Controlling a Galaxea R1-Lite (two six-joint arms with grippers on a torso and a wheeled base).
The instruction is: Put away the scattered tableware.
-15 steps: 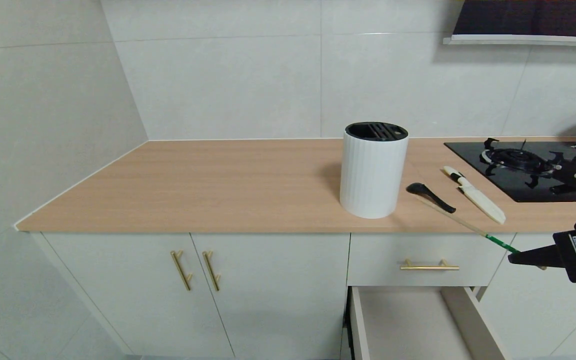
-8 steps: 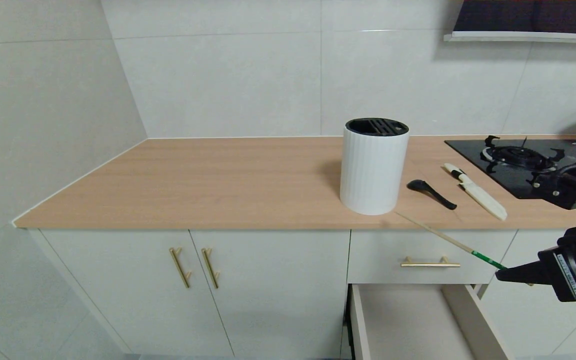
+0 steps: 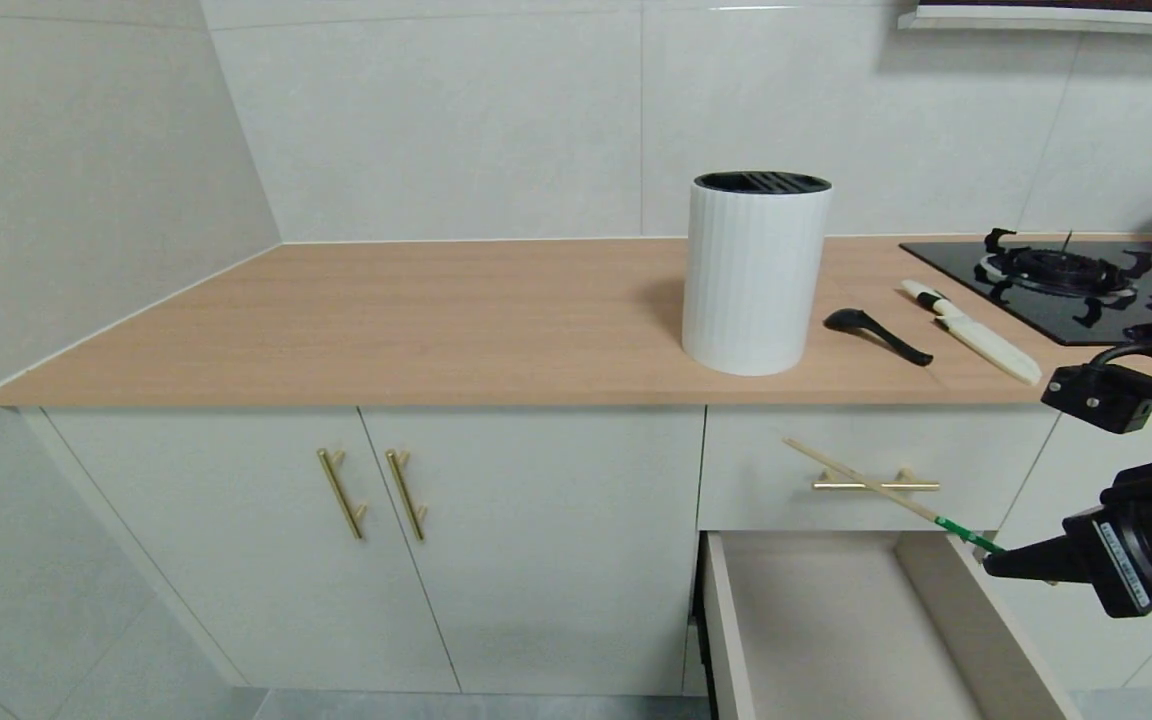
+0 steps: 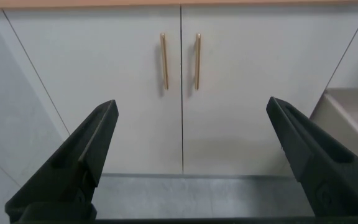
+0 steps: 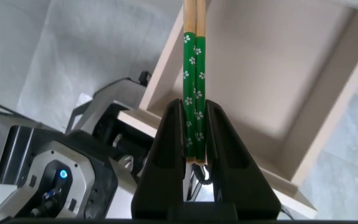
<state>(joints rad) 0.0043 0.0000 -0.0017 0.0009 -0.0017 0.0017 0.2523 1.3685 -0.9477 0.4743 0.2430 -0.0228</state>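
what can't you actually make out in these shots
Open drawer: its near end is cut off by the head view's lower edge, so its full contents cannot be told.
White holder: the head view meets its slotted top almost edge-on, so what is inside is hidden.
Chopsticks: far tips are cut off by the right wrist view's edge.
Stove: cut off by the head view's right edge.

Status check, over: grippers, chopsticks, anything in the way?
Right gripper shut on chopsticks, at open drawer. Left gripper open, facing cabinet doors. Nothing in the way seen. Spoon, knife on counter.
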